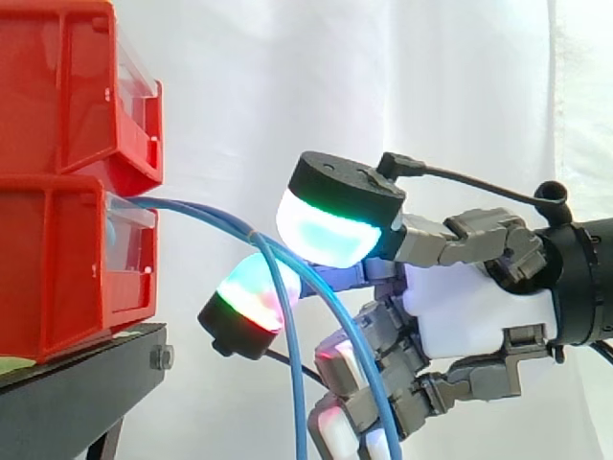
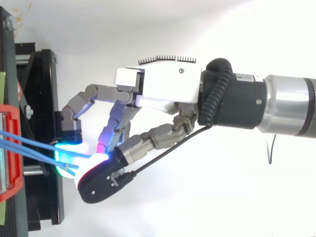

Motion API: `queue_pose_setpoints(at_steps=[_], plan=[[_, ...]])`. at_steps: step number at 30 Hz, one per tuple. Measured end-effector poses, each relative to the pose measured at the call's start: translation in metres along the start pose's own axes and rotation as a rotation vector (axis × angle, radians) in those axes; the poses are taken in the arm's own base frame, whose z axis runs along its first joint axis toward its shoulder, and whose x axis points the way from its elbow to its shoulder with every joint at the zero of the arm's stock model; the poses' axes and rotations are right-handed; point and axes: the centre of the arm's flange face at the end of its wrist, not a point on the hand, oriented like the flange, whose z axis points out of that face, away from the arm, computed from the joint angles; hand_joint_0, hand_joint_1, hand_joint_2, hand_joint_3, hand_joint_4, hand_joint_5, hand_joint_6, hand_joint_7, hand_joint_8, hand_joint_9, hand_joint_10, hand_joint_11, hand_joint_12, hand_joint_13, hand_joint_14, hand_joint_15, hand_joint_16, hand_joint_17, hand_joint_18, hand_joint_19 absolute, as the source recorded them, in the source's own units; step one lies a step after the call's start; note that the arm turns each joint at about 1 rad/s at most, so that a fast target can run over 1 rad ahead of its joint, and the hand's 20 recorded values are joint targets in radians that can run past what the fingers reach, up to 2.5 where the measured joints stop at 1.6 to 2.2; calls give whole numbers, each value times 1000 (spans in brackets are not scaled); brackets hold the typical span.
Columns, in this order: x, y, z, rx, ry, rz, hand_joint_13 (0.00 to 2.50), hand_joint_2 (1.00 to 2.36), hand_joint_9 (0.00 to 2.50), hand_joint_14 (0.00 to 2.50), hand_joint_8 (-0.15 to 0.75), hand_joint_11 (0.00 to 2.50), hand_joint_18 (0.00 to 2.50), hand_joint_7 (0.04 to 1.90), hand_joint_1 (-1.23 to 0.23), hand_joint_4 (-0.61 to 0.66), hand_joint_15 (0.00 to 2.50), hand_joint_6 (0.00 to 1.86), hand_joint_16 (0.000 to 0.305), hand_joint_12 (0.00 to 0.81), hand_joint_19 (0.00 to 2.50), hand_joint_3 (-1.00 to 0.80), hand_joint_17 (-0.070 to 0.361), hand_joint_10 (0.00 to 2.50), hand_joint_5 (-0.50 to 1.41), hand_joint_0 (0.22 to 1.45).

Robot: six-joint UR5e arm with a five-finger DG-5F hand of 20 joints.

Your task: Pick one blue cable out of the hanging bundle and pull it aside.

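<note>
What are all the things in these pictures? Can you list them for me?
red plastic bins: two, red, stacked at the left on the stand
black metal stand: one, black, under the bins
thin blue cables: at least two, blue, arching out of the lower bin and hanging down
white curtain: one, white, behind everything
robot hand: one, white and grey with glowing pads, curled with the cables between its pads
robot arm: one, black and silver, coming in from the right
</note>
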Motion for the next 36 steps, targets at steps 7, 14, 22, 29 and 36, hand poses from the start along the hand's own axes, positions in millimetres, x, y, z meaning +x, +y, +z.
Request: queue_pose_setpoints(at_steps=[7,14,22,29,36], plan=[[5,2,8,-83,-41,76,1033,1000,1209,20,331,725,978,847,-618,24,628,891,59,421,739,-500,132,17,-170,445],[20,-9,9,-150,-92,149,1024,1000,1178,20,334,730,963,782,-615,71,627,803,59,425,744,-500,132,20,-165,451],[42,-31,3,-194,-100,263,995,1000,1148,23,315,722,919,939,-679,65,639,686,54,401,765,-500,121,18,-147,511],[52,-40,-2,-183,-91,294,971,1005,1095,22,295,738,885,917,-764,23,633,726,50,375,758,-440,111,22,-167,603],[54,-41,-3,-182,-88,296,940,1016,1010,23,278,742,881,707,-829,-56,606,847,47,364,715,-312,107,20,-200,706]])
